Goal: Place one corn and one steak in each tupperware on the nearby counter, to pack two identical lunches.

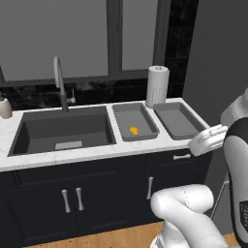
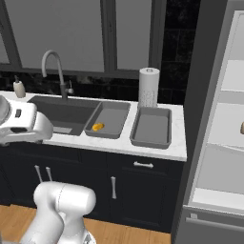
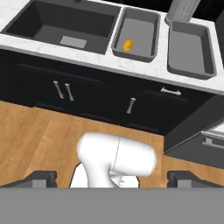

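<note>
One corn point(image 1: 133, 130) lies in the left tupperware point(image 1: 134, 117), the tray beside the sink; it shows again as the corn point(image 2: 97, 127) and the corn point(image 3: 127, 45). The right tupperware point(image 1: 178, 121) holds nothing. Both trays sit on the white counter point(image 1: 97, 152). My gripper point(image 3: 113, 179) hangs well back from the counter, above the wooden floor, and is open with its fingertips point(image 3: 41, 178) wide apart and nothing between them. The other corn and both steaks are out of view.
A dark sink point(image 1: 63, 131) with a faucet point(image 1: 59, 80) lies left of the trays. A paper towel roll point(image 1: 157, 86) stands behind them, a soap bottle point(image 1: 5, 106) at far left. An open fridge point(image 2: 224, 143) stands right of the counter, with a small tan item point(image 2: 242, 127) on a shelf.
</note>
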Controlling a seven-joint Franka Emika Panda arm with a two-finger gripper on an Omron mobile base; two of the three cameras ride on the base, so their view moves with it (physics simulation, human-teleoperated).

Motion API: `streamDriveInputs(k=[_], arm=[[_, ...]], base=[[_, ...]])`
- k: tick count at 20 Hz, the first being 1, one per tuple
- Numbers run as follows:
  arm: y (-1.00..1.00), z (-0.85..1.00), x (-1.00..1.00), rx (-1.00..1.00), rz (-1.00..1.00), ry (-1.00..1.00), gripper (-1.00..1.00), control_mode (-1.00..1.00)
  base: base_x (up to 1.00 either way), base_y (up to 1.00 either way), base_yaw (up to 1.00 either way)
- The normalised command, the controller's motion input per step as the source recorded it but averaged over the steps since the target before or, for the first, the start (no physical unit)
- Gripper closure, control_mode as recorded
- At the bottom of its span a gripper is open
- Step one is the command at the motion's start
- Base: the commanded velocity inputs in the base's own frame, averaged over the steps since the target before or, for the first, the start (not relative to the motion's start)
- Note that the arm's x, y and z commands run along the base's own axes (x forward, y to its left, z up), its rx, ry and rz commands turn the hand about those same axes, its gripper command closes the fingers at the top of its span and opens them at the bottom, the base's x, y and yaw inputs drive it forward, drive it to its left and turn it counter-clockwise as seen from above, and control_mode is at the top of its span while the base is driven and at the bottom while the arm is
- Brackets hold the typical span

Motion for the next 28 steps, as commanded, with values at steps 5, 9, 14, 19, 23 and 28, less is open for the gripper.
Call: streamDriveInputs(k=[5,9,14,19,23,28], arm=[[-0.03,0.02,-0.08,0.00,-0.02,0.00,-1.00,-1.00],[0.00,0.00,0.00,0.00,0.00,0.00,-1.00,-1.00],[0.00,0.00,0.00,0.00,0.00,0.00,-1.00,-1.00],[0.00,0.00,0.00,0.00,0.00,0.00,-1.00,1.00],[0.00,0.00,0.00,0.00,0.00,0.00,-1.00,1.00],[0.00,0.00,0.00,0.00,0.00,0.00,-1.00,1.00]], base=[[0.00,0.00,0.00],[0.00,0.00,0.00],[0.00,0.00,0.00],[0.00,-0.01,0.00],[0.00,-0.44,0.00],[0.00,-0.79,0.00]])
